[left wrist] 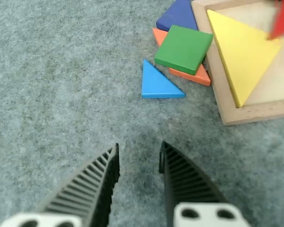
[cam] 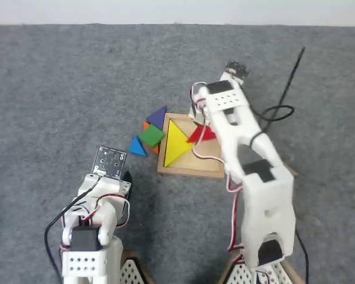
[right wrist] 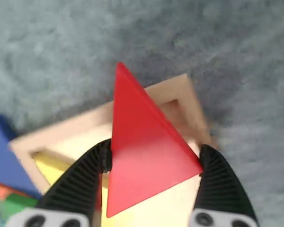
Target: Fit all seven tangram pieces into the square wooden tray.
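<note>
Right wrist view: we note right fingers (right wrist: 80, 182) clamping the red triangle (right wrist: 142, 151) over the wooden tray (right wrist: 180, 90); left wrist view: left fingers (left wrist: 97, 184) narrowly parted, blue triangle (left wrist: 158, 84) ahead.

White arms (cam: 239, 124), black ribbed gripper fingers (left wrist: 97, 187), black cables (cam: 293, 70).

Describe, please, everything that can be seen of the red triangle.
The red triangle is a flat piece with a smooth red face and sharp corners; it looks like painted wood. The right gripper holds it by one edge and the opposite corner between its black ribbed fingers, one corner pointing away from the gripper. It hangs over the wooden tray, beside the yellow triangle that lies inside. Whether it touches the tray floor I cannot tell.
</note>
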### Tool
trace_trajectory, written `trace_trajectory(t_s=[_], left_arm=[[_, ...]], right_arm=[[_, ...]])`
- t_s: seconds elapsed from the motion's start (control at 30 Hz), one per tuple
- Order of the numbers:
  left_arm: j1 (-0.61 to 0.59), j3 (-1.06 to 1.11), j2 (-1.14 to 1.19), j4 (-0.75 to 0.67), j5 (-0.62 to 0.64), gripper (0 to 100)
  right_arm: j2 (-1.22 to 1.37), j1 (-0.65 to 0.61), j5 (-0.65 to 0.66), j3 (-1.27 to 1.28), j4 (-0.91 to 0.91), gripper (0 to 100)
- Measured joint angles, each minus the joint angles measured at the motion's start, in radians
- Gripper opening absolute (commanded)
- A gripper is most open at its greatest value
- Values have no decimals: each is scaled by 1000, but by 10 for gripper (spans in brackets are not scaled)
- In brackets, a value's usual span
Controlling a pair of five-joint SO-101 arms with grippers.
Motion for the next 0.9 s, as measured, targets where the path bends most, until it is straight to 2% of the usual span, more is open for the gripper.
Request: trace_trajectory(t_s=[0.2,0.43,0.63,0.83,0.9], left_arm=[[0,0,0,0,0,139],[0,0,0,0,0,139],[0,0,0,0,0,139],[0,0,0,0,0,139],[0,0,0,0,0,139]], right_arm=[[180,-31,-172,-293,121,133],[301,-31,-381,-474,140,134],[308,-32,-437,-545,221,144],[308,-31,-443,-634,330,348],[308,-31,-463,-644,351,376]])
